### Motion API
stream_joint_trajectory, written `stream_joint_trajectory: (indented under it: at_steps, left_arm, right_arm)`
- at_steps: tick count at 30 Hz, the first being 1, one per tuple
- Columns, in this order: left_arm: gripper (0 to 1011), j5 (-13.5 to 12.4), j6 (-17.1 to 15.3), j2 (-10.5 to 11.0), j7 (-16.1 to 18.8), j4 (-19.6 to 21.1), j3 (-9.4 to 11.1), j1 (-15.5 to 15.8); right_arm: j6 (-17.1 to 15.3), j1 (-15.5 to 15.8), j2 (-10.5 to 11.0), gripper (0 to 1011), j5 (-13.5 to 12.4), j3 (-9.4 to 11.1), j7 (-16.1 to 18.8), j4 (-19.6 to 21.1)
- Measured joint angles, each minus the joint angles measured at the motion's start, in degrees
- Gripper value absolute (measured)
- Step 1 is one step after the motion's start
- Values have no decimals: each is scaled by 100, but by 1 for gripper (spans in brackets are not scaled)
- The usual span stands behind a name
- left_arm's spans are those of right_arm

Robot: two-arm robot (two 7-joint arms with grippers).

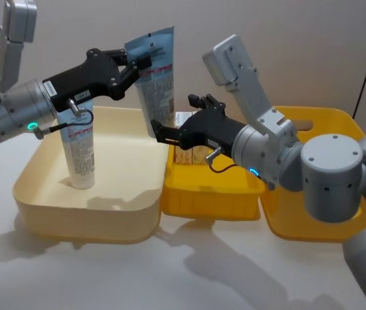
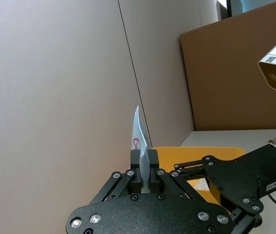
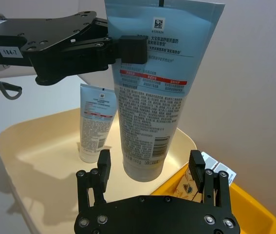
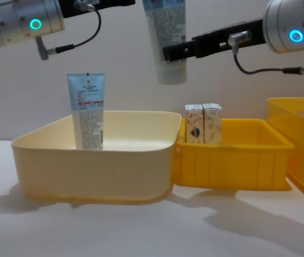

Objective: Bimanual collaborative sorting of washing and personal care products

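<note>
Tube [image 3: 147,97] print [image 3: 145,114] — right wrist view

On a white table [image 1: 189,278] a wide cream bin [image 1: 82,216] sits against a small yellow bin [image 1: 208,200], with a larger yellow bin [image 1: 292,229] just beside that.

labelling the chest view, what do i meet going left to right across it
standing light-blue tube in the cream bin → raised tube, pinched by the left gripper, right gripper open at its lower part → two white cartons → large yellow bin at the right edge
</note>
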State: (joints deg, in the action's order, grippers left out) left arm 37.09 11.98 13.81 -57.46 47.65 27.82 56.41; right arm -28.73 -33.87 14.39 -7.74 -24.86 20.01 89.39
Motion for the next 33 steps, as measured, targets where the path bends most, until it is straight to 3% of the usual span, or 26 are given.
stream_joint_trajectory:
  at_steps: [33]
  left_arm:
    - [89, 164, 47, -43, -84, 144, 146, 4]
  right_arm:
    - [-124, -190, -389, 1001, 285, -91, -201, -392]
